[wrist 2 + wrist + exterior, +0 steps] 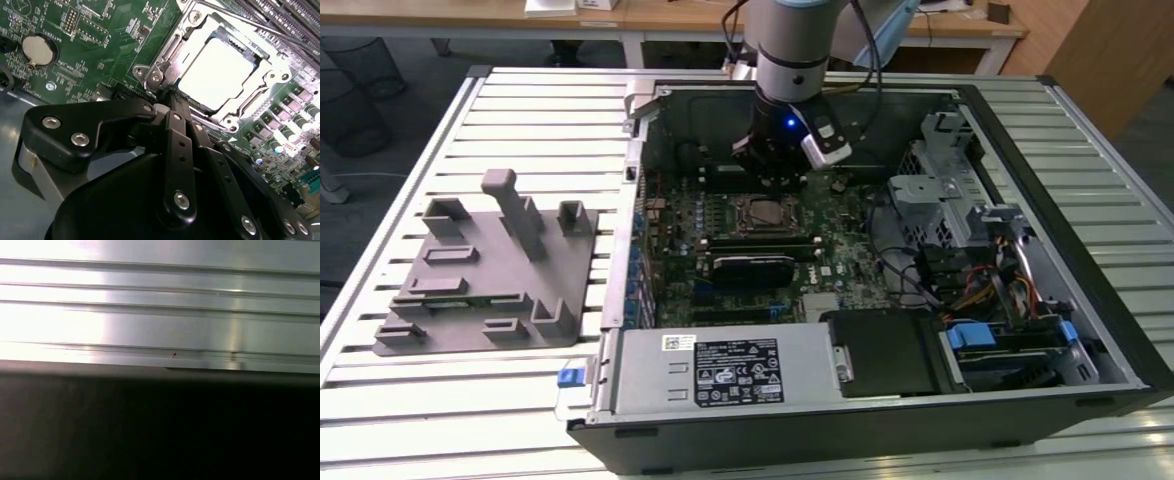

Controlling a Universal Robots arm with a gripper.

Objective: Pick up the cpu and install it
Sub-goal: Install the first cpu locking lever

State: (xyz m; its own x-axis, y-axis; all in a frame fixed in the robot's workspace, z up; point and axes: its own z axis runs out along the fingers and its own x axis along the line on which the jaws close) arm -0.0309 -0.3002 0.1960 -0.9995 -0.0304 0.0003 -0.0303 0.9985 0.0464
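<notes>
The cpu [217,72] lies flat inside the socket frame [165,65] on the motherboard [100,30] — placement appears done. The gripper [172,97] hangs just beside the socket, its fingers [176,135] closed together and holding nothing. The grey tray [494,270] on the desk [400,400] stands right beside the case [854,400].

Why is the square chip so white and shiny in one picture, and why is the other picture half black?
In the second wrist view, strong glare washes the cpu almost white inside its metal socket frame, while the black tool sits close and dark. In the first wrist view, bright reflections streak the ribbed metal table, and the dark part lies in deep shadow with no detail to make out.
</notes>
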